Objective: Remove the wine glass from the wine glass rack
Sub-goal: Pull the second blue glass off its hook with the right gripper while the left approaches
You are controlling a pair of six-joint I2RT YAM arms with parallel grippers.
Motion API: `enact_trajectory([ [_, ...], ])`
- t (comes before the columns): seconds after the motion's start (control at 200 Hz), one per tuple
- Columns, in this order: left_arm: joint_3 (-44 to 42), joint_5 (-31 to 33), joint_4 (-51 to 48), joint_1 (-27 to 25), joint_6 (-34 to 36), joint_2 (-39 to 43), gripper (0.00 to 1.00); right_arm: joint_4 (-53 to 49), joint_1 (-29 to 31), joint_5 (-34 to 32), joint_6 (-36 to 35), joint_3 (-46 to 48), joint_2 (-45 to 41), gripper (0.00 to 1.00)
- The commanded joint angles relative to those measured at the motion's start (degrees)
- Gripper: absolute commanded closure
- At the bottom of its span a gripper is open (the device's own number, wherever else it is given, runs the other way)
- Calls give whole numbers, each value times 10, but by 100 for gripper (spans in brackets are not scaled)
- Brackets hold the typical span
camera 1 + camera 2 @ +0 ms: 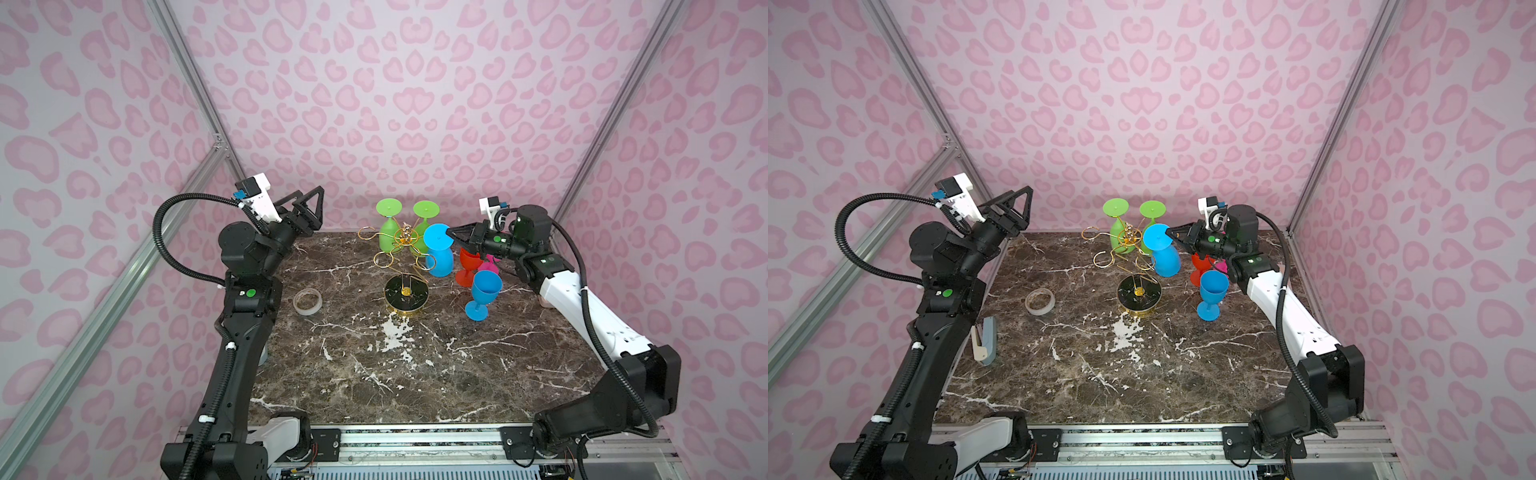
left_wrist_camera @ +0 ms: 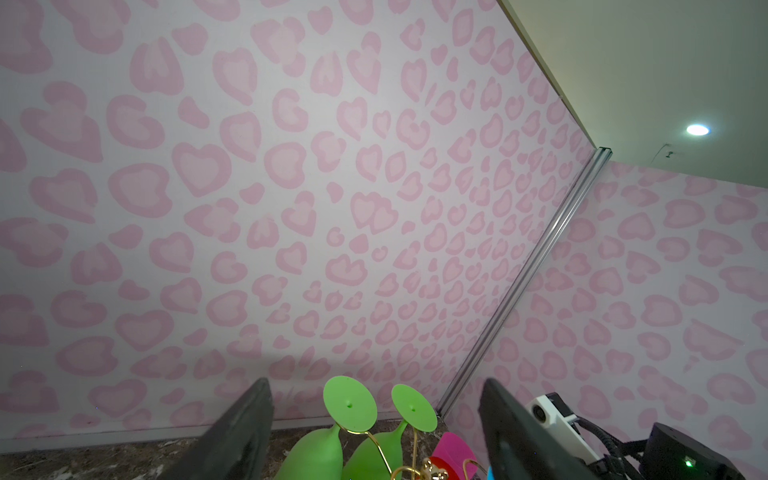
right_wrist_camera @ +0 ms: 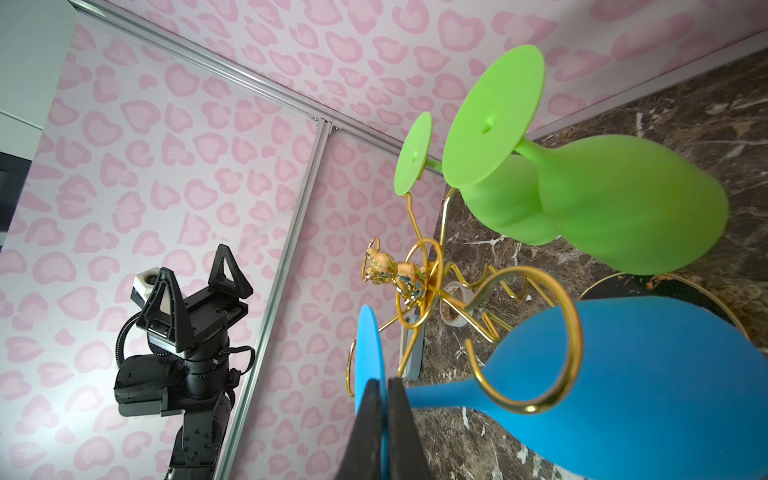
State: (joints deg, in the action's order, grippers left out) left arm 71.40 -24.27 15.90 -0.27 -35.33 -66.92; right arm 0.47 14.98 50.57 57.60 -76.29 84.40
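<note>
Right wrist view: right jaws pinch blue wine glass point(image 3: 665, 374) foot; left jaws spread.

Pink-printed panels point(image 1: 415, 83) on aluminium rails point(image 1: 191, 72) are enclosing the marble counter point(image 1: 415, 374), robot arms point(image 1: 241, 345) standing at its front: a robotics lab cell.

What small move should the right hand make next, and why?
Probably ease the blue wine glass slowly sideways, clear of the wine glass rack. The right hand is shut on the glass's foot, and the stem is already out of the rack's gold loop, but two green glasses hang close by.
</note>
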Motion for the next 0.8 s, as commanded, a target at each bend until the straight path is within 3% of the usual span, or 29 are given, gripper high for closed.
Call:
enact_trajectory([
  [0.0, 11, -40, -3, 1, -35, -4, 22, -19, 1, -5, -22, 7, -26, 100],
  [0.26, 34, -114, -6, 1, -98, -26, 27, -79, -1, -28, -54, 22, -98, 100],
  [0.485, 41, -161, -4, -1, -126, -30, 30, -162, -30, -88, -118, 11, -168, 100],
  [0.66, 67, -204, -21, -17, -134, -43, 34, -199, -42, -109, -174, -43, -184, 100],
  [0.795, 127, -270, -75, -41, -144, -84, 43, -244, 0, -164, -261, -137, -156, 100],
])
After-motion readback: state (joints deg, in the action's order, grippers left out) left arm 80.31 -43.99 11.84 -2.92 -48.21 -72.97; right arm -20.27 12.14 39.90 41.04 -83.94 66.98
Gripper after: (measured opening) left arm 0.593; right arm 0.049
